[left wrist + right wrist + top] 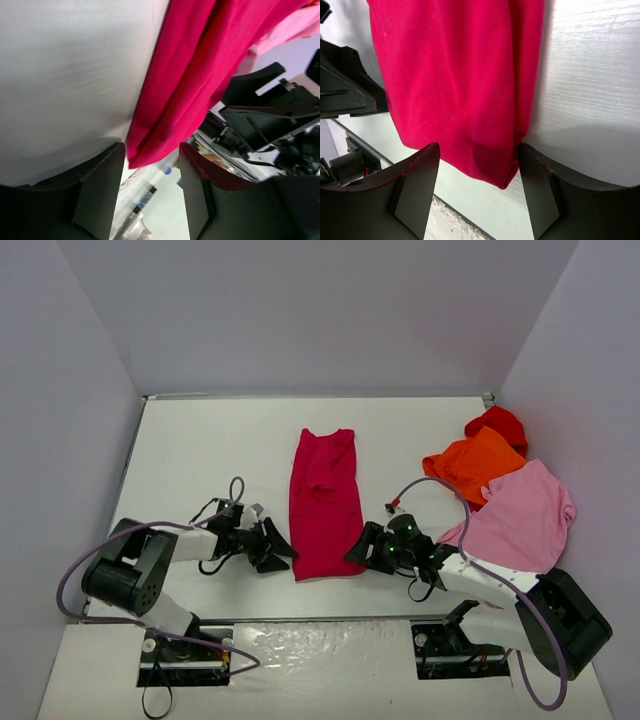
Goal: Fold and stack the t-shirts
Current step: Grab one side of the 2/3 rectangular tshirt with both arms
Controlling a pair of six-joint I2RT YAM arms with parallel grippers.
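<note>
The crimson-magenta t-shirt (325,502), folded into a long strip, has each near hem corner between the spread, unclosed jaws of the left gripper (278,548) and right gripper (358,546). A shallow bite could catch only one layer, so the fold would slip open on lifting.

Both arms are the same build: left arm (135,575) and right arm (560,615) have white links and chunky black joint housings, each on a dark base mount (185,660). A mauve cable (68,590) loops loose off each (the right one ends in a small red tip). Left gripper (283,552) and right gripper (353,552) are black, with fingers (415,185) like broad matte wedges with bevelled inner faces; green LEDs (408,527) are lit on the right wrist.
</note>
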